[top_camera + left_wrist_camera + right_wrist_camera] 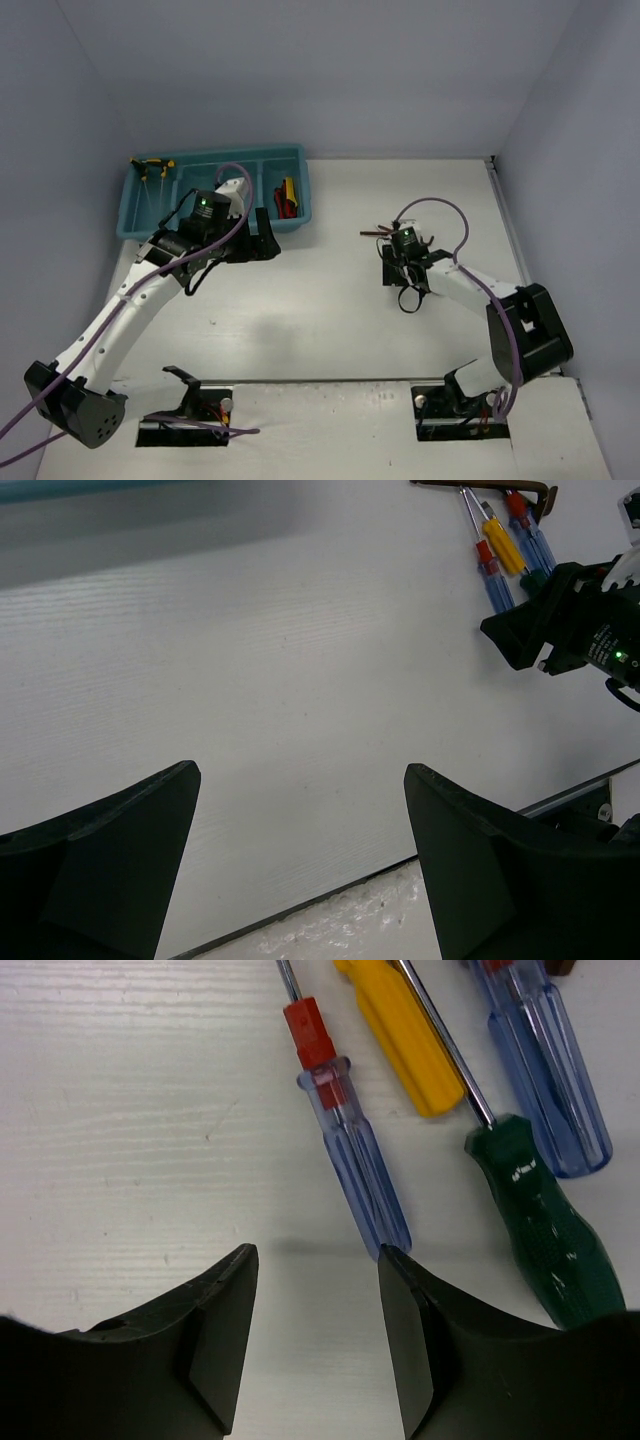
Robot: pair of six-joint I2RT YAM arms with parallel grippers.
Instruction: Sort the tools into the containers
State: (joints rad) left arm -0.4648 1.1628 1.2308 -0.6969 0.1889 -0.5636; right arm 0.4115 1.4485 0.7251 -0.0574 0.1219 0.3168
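Observation:
The teal tray [240, 152] stands at the back left. Its leftmost compartment holds yellow- and green-handled tools [152, 166]. Its rightmost compartment holds the red-handled pliers [287, 197]. Several screwdrivers lie loose on the table [386, 232]. In the right wrist view these are a blue-handled one with a red collar [355, 1160], a yellow one [405, 1045], a green one [545, 1225] and a second blue one [550, 1070]. My right gripper [315, 1260] is open just below them, its right fingertip at the blue handle's end. My left gripper [300, 770] is open and empty over bare table beside the tray.
A dark L-shaped bar [490, 486] lies across the far tips of the screwdrivers [500, 545]. The right gripper [570, 620] shows in the left wrist view. Walls enclose the table on three sides. The table's near edge runs well in front of the left fingers.

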